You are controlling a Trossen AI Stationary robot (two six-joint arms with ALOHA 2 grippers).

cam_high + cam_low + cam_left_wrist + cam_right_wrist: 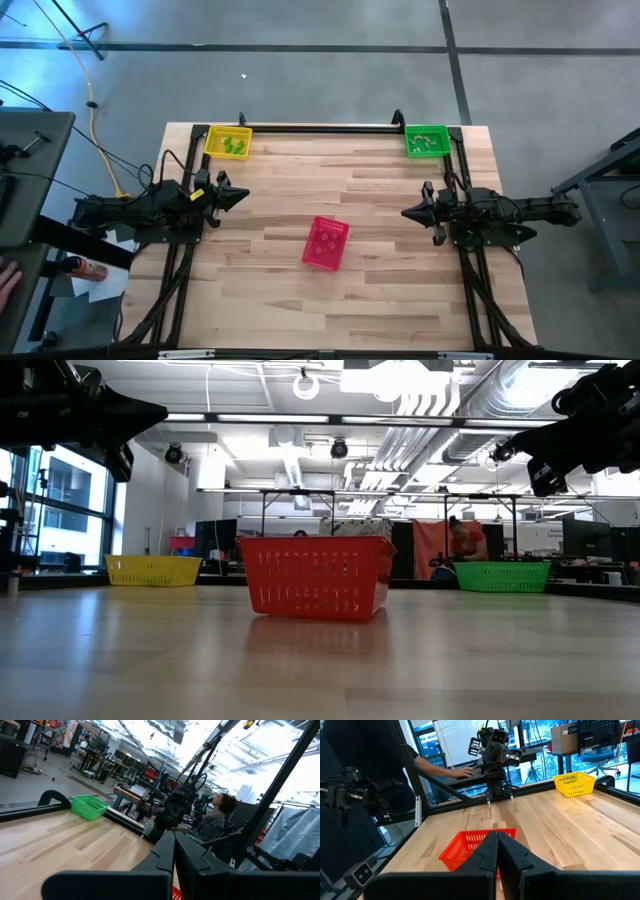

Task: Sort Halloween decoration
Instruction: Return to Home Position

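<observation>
On the wooden table [380, 300] the small trinkets lie inside the baskets. In the yellow basket [212, 141], at the far left corner, I see a few green trinkets [236, 147] close together. In the green basket [411, 141], at the far right corner, some pale trinkets [430, 145] lie on the bottom. The pink basket [326, 262] stands alone in the middle of the table, nearer than the other two. Its long axis runs from near to far, with the far end turned a little to the right; what it holds shows only as tiny specks. All the trinkets are too small for me to tell their long axis or which way they point. The left gripper [241, 195] hangs over the left part of the table, pointing to the right, and its fingers [162, 855] are pressed together with nothing between them. The right gripper [405, 212] hangs over the right part, pointing to the left — its fingers [487, 852] are also together and hold nothing. Both grippers are well apart from every basket. Beyond the right side of the table a person [216, 815] sits, and a hand [8, 280] shows far to the left — off the table.
</observation>
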